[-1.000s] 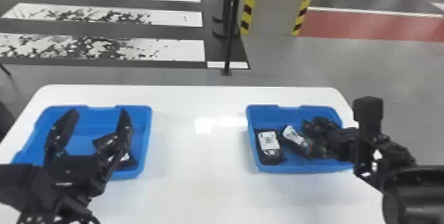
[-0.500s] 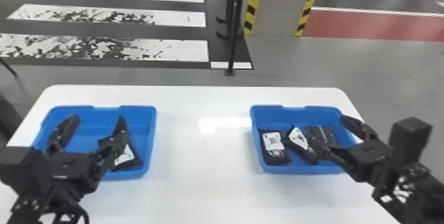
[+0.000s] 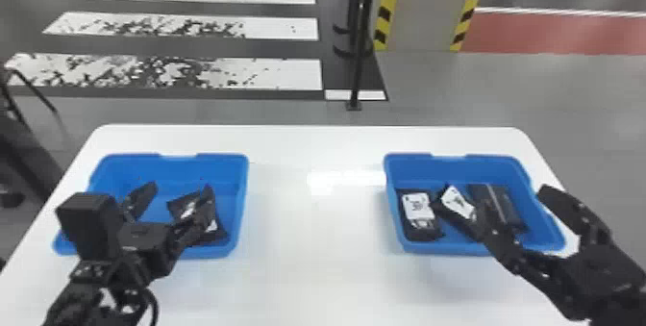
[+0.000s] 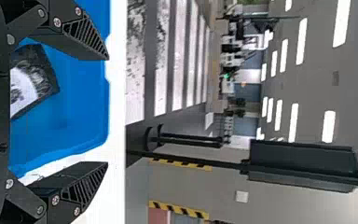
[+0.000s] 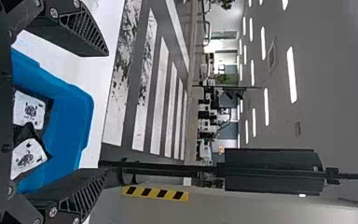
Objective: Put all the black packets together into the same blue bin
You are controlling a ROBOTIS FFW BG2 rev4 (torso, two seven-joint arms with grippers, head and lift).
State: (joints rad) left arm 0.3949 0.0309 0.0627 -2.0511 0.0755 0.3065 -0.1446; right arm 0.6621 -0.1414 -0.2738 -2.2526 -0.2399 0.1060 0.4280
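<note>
Fingers spread and free of any load, the left gripper (image 3: 177, 190) hangs over the left blue bin (image 3: 226, 169). Beneath its inner finger lies a black packet (image 3: 214, 234) with a white label; the finger hides part of it, so it could be one folded packet or two overlapping. Bare white table (image 3: 317, 262) runs from that gripper's inner side across to the other bin.

On the right, the right blue bin (image 3: 552, 233) bears three black packets: a labelled one (image 3: 417, 207) farthest inward from the right gripper (image 3: 514, 203), a tilted one (image 3: 454, 202) just beside its inner finger, and a plain dark one (image 3: 502, 197) between its fingers' line and the bin's back wall. That gripper is also parted and empty.

The step in hand looks like gathering, with the right bin the likelier collecting place. The next move calls for the left gripper to lower, close on its packet and bring it rightward, while the right gripper leaves room.
</note>
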